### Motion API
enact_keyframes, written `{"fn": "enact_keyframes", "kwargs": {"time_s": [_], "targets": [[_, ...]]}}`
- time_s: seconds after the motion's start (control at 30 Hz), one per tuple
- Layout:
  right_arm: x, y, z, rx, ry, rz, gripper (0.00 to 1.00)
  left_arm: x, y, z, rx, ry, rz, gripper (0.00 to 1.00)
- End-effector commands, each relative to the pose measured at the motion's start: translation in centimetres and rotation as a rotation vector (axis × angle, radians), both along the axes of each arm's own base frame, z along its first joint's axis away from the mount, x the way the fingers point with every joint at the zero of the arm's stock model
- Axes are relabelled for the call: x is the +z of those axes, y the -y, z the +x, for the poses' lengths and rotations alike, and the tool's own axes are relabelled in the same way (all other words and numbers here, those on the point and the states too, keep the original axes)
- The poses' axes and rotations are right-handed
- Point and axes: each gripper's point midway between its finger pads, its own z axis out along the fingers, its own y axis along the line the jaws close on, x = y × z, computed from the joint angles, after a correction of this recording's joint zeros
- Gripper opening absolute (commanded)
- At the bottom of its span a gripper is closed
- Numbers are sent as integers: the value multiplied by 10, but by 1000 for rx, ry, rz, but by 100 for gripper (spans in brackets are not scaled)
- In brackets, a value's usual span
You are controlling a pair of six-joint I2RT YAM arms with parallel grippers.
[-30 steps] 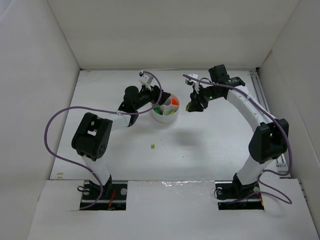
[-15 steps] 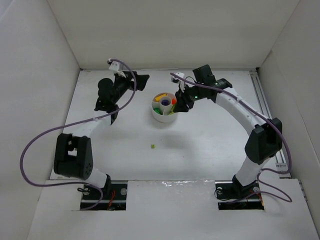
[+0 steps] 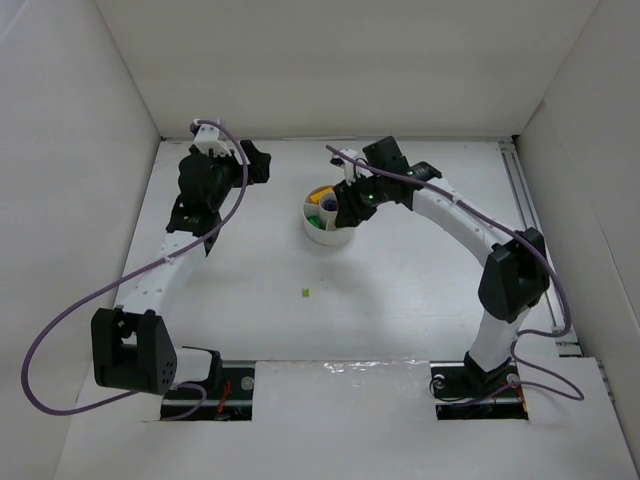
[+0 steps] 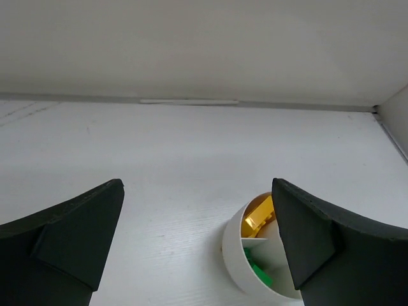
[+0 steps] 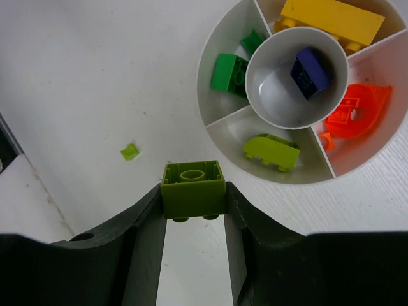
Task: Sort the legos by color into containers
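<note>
The containers are the wedges and centre well of a round white dish (image 3: 325, 236). In the right wrist view the dish (image 5: 233, 131) holds a yellow brick (image 5: 331, 19), dark green bricks (image 5: 229, 70), a purple brick (image 5: 310, 73) in the well, orange-red pieces (image 5: 354, 111) and a lime brick (image 5: 271, 152). My right gripper (image 5: 192, 205) is shut on a lime green brick (image 5: 192, 185), just above the dish's near edge (image 3: 345, 208). My left gripper (image 3: 253, 160) stands wide open and holds nothing, back left of the dish (image 4: 236, 248).
A tiny lime bit (image 3: 305, 292) lies on the white table in front of the dish, also seen from the right wrist (image 5: 130, 152). White walls enclose the table on three sides. Purple cables loop off both arms.
The left arm has swung from the dish out to the back left and its jaws have opened wide. The right arm has moved left, bringing the lime brick to the dish.
</note>
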Motion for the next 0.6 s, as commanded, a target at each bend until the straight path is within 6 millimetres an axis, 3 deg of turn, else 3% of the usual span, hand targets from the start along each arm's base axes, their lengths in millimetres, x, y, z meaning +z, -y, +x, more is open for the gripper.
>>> {"fn": "enact_keyframes", "kwargs": {"time_s": [0.0, 0.57], "targets": [[9, -13, 16, -65, 53, -2, 0, 19, -15, 3, 61, 13, 13, 100], [-11, -3, 45, -220, 72, -74, 3, 1, 2, -1, -16, -44, -57, 100]]}}
